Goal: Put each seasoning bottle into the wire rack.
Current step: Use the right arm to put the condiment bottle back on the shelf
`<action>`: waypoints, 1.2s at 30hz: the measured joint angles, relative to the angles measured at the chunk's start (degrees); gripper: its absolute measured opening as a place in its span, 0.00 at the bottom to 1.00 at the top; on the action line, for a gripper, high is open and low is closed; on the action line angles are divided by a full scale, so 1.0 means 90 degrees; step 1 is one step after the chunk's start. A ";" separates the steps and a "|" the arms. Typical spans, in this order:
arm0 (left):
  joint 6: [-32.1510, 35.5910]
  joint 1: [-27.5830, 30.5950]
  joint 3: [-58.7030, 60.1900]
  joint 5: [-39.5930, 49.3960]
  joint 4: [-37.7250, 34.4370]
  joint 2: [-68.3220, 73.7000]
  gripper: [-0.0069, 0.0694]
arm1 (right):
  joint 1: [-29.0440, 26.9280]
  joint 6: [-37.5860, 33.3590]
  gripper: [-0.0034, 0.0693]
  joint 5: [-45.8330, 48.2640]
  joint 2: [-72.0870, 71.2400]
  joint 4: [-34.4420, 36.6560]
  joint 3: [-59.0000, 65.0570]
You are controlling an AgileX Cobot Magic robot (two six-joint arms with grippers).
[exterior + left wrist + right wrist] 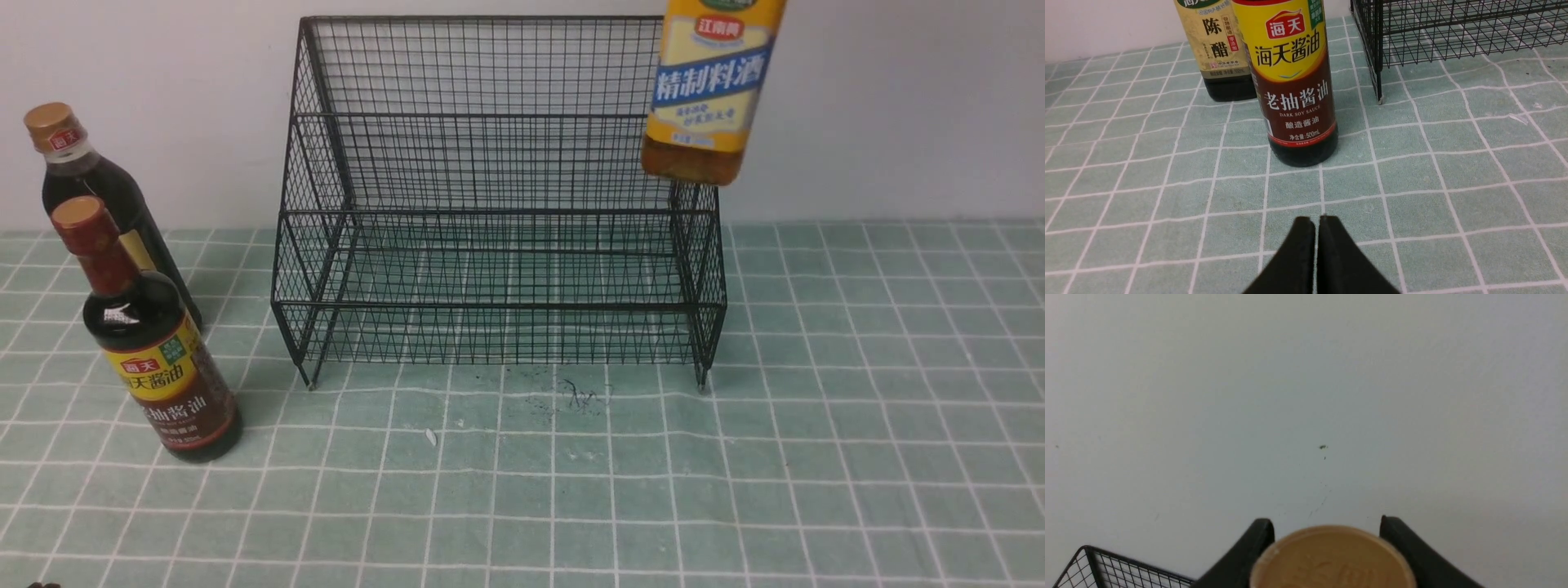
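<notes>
My right gripper [1326, 522] grasps the amber bottle [709, 90] by its cap over the rack [490, 211] side; it may swing and clip wire.

The wire rack [498, 245] is open in front; cooking wine bottle [710, 90] hangs at its right wall; soy sauce bottle [155, 351], vinegar bottle [90, 188] crowd the left.
</notes>
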 joint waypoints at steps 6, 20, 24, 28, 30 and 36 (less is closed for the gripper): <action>0.0000 0.0000 0.0000 0.0000 0.0000 0.0000 0.08 | 0.0133 0.0117 0.47 -0.0227 0.0675 0.0014 -0.0273; 0.0000 0.0000 0.0000 0.0000 0.0000 0.0000 0.08 | 0.0312 0.0090 0.47 0.1838 0.1071 0.0027 -0.0273; 0.0000 0.0000 0.0000 0.0000 0.0000 0.0000 0.08 | 0.0359 0.0064 0.47 0.2123 0.1079 0.0113 -0.0278; 0.0000 0.0000 0.0000 0.0000 0.0000 0.0000 0.08 | 0.0383 0.0016 0.47 0.2218 0.1079 0.0170 -0.0293; 0.0000 0.0000 0.0000 0.0000 0.0000 0.0000 0.08 | 0.0397 -0.0007 0.47 0.2239 0.1079 0.0191 -0.0293; 0.0000 0.0000 0.0000 0.0000 0.0000 0.0000 0.08 | 0.0440 0.0058 0.57 0.2386 0.0809 0.0623 -0.0363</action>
